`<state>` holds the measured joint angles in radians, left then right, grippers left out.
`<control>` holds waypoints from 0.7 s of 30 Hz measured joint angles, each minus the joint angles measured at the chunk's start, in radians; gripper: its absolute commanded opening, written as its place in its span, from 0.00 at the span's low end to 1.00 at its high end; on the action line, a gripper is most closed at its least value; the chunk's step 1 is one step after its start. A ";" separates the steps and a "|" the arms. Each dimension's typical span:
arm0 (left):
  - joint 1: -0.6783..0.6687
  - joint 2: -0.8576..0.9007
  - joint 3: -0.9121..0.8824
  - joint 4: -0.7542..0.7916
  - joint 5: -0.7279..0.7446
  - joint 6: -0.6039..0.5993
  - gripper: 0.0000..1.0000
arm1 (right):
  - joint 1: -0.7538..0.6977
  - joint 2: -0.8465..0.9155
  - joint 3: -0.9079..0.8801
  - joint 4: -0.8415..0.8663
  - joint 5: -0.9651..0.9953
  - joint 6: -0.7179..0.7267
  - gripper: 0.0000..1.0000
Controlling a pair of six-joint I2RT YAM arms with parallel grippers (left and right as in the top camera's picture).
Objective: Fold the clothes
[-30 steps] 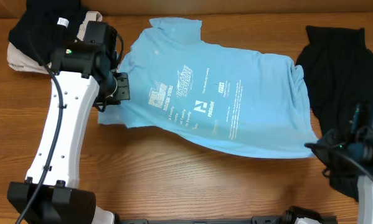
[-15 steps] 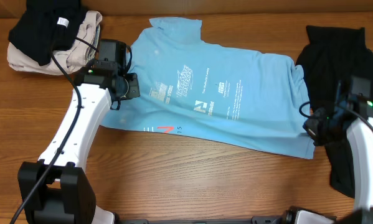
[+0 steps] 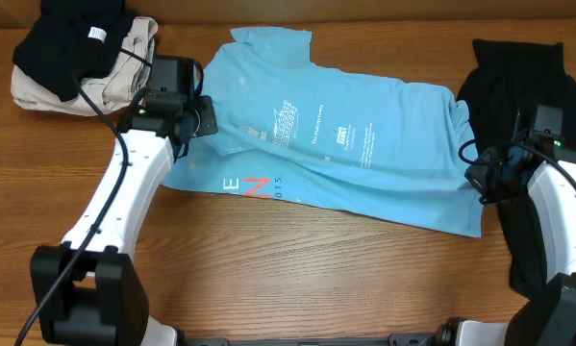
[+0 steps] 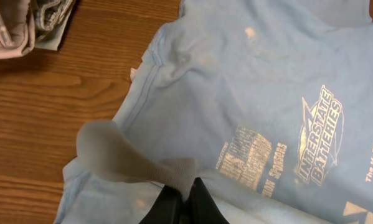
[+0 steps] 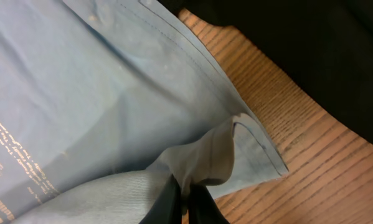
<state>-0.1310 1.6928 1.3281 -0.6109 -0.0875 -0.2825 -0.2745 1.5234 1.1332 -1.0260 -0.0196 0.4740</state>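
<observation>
The light-blue T-shirt lies spread across the middle of the wooden table, its white chest print facing up. Its near edge is folded up over itself, so the red-and-white hem lettering shows along the front. My left gripper is shut on a pinch of the shirt's fabric at its left side; the left wrist view shows the cloth bunched between the fingertips. My right gripper is shut on the shirt's right edge, where the fabric rises into the closed jaws.
A black garment lies crumpled at the right, partly under my right arm, and also shows in the right wrist view. A black piece on a beige one sits at the back left. The beige cloth shows near my left gripper.
Both grippers have moved away from the table's front, carrying the shirt's near edge up over its body. The hem lettering has come into view.
</observation>
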 measured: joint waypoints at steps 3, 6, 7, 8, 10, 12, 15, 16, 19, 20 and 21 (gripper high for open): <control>0.000 0.029 0.000 0.011 0.000 0.000 0.04 | 0.000 0.001 0.000 0.016 0.000 -0.001 0.04; 0.000 0.061 0.000 0.031 0.000 0.000 0.04 | 0.000 0.008 0.000 0.035 0.000 -0.003 0.04; 0.000 0.069 0.000 0.040 0.000 0.000 0.04 | 0.000 0.011 0.000 0.047 0.000 -0.004 0.04; 0.000 0.077 0.000 0.051 0.000 0.000 0.04 | 0.000 0.015 0.000 0.061 0.000 -0.003 0.04; 0.000 0.091 0.000 0.082 -0.001 0.000 0.05 | 0.000 0.025 -0.001 0.092 0.000 -0.003 0.04; 0.000 0.100 0.000 0.105 0.000 0.000 0.09 | 0.000 0.033 -0.003 0.117 0.000 -0.004 0.04; 0.000 0.114 0.000 0.135 -0.001 0.001 0.46 | 0.000 0.045 -0.010 0.144 0.000 -0.002 0.26; 0.000 0.119 0.000 0.144 -0.003 0.000 0.71 | 0.000 0.049 -0.011 0.151 -0.001 -0.002 0.48; 0.000 0.127 0.000 0.168 -0.005 -0.004 1.00 | 0.000 0.056 -0.013 0.175 -0.001 -0.011 0.85; 0.000 0.127 0.000 0.176 -0.007 -0.004 1.00 | 0.000 0.056 -0.013 0.183 -0.001 -0.014 0.90; 0.000 0.127 0.000 0.184 -0.009 -0.007 1.00 | 0.000 0.056 -0.013 0.188 -0.002 -0.020 0.92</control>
<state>-0.1310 1.8202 1.3277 -0.4267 -0.0963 -0.2893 -0.2745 1.5795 1.1206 -0.8375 -0.0212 0.4538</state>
